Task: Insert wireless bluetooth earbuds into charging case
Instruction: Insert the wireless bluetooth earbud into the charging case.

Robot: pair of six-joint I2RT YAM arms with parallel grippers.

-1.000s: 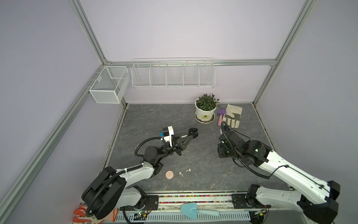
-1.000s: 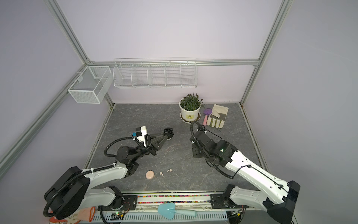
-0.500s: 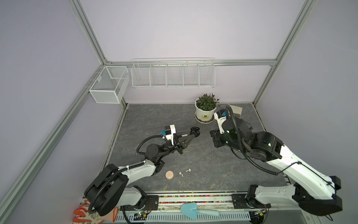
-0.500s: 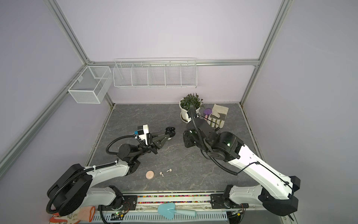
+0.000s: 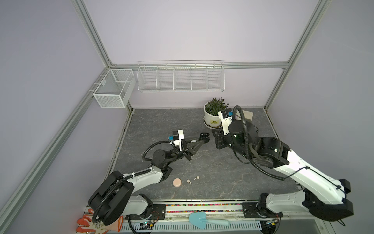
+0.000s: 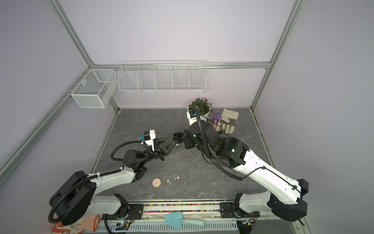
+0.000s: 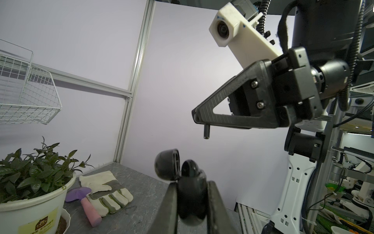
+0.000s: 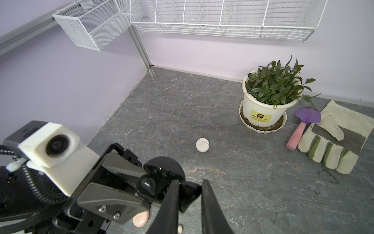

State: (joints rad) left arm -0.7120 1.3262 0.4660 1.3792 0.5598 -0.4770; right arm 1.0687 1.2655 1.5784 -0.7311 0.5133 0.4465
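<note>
Along the left wall a mesh box is hung, w/ a divided wire rack on the back wall. Near the worktop's front edge a shut pink case is seen, two pink earbuds loose just right of it. Mid-worktop, raised, the left gripper is clamped on an open black case; contents of its wells can't be told. The right gripper is pinched on a black earbud, close to the case mouth, not touching. A shut white case lies betw. them and the pot at the back edge, which holds a plant; its yellow label is illegible.
</note>
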